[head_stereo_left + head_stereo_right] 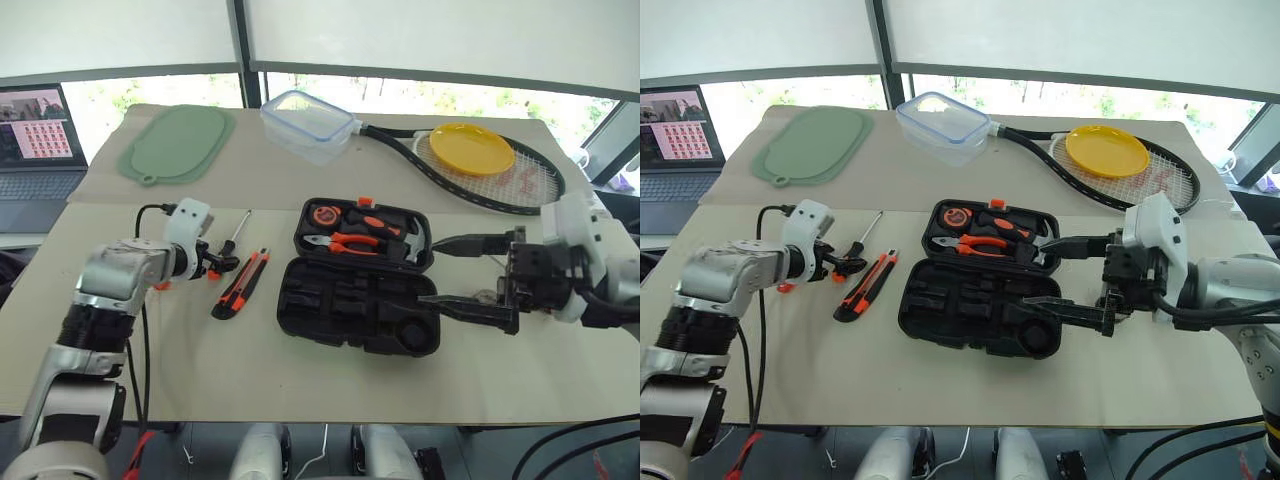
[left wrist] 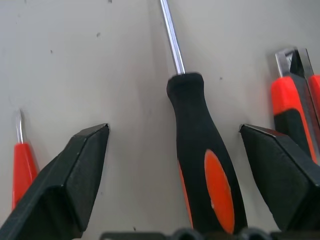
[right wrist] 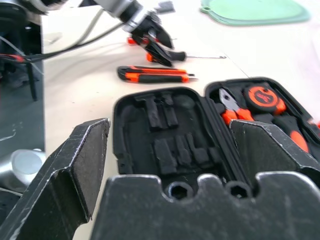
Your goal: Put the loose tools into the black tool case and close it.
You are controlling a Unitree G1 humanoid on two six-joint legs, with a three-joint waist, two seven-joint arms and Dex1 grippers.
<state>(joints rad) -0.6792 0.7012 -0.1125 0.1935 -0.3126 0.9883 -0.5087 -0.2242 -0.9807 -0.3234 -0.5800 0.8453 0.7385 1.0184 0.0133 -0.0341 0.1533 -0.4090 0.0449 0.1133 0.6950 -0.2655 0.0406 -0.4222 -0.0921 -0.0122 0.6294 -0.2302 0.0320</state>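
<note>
The black tool case [image 1: 362, 280] lay open near the middle of the tabletop [image 1: 520, 370], toward its front edge, both halves flat. The far half held orange-handled pliers [image 1: 352, 242], a round orange tape measure [image 1: 323, 214] and other tools in their recesses; the near half's moulded slots stood bare.

To the case's left, close beside it, the black-orange utility knife [image 1: 241, 283] lay at a slant on the tabletop. Just beyond the knife, a screwdriver with a black-orange handle [image 2: 205, 165] rested flat, its steel shaft pointing toward the far edge. The left gripper [image 1: 213, 264] hovered over that handle, its two black fingers [image 2: 75, 175] spread on either side of it without touching. A slim orange screwdriver [image 2: 21, 165] lay just outside one finger, and the knife's tip showed outside the other.

At the case's right end, the right gripper [image 1: 452, 272] pointed toward the case with its fingers wide apart, one above the far half's right edge and one over the near half's right corner, holding nothing.

Along the tabletop's far edge sat a green silicone mat [image 1: 178, 144] at the left, a clear lidded food box [image 1: 307, 125] near the centre, and a yellow plate [image 1: 471, 148] resting on the strings of a racket [image 1: 520, 185] at the right. A laptop [image 1: 38, 150] stood off the table's left side.
</note>
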